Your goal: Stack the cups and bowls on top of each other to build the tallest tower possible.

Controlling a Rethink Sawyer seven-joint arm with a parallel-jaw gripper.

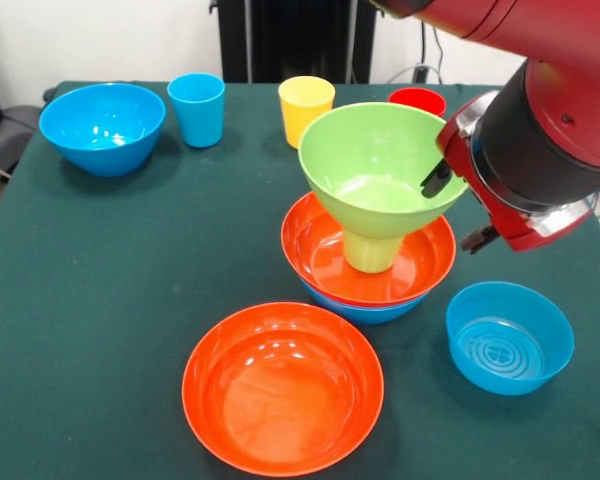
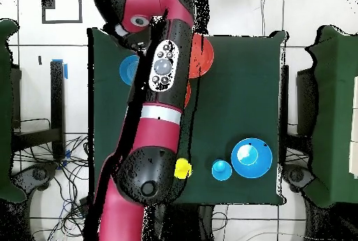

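The green bowl (image 1: pixel 380 170) sits atop the green cup (image 1: pixel 371 250) on the tower (image 1: pixel 370 265), mid-worktop (image 1: pixel 100 300). The hand (image 1: pixel 438 178) is open at the bowl's rim on the side toward the worktop's right edge in the front view. The blue cup (image 1: pixel 197 109) waits near the far edge, well apart. Overhead, the arm hides the tower.

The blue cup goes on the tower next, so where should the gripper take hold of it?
Grip the blue cup by its rim from straight above, one finger inside: it stands upright, mouth open, clear of the blue bowl and yellow cup.
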